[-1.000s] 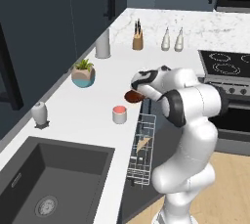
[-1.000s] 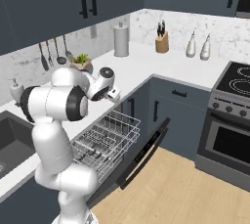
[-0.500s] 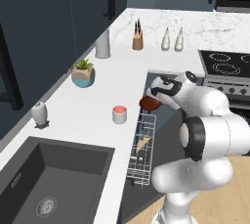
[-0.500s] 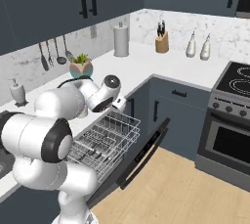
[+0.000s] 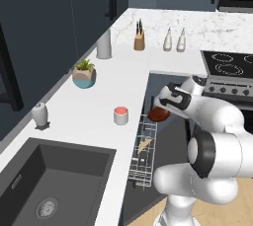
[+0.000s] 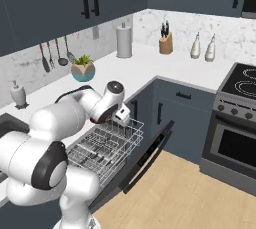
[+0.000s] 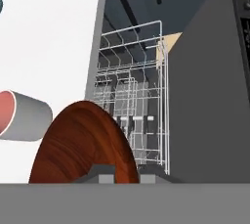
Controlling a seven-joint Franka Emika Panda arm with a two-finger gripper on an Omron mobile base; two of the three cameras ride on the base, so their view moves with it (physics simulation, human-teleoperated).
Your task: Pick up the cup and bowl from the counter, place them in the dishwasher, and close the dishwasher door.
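- You are carrying the reddish-brown bowl in the gripper, with the jaws standing narrow and pinching its rim; it is hanging off the counter, over the far end of the white wire rack.
- The cup is standing on the counter just left of the rack, untouched, so you are working the first of the two placements.
- The dishwasher door is lying open toward the floor, with the rack pulled out over it.
- Next, in my judgement, you are needing to lower the bowl into a free part of the rack, clear of the wires, before opening.
- In the hand view the fingertips are showing on either side of the bowl's rim, but in the right base view the hand is covering the bowl, so the exact contact is hard to confirm there.
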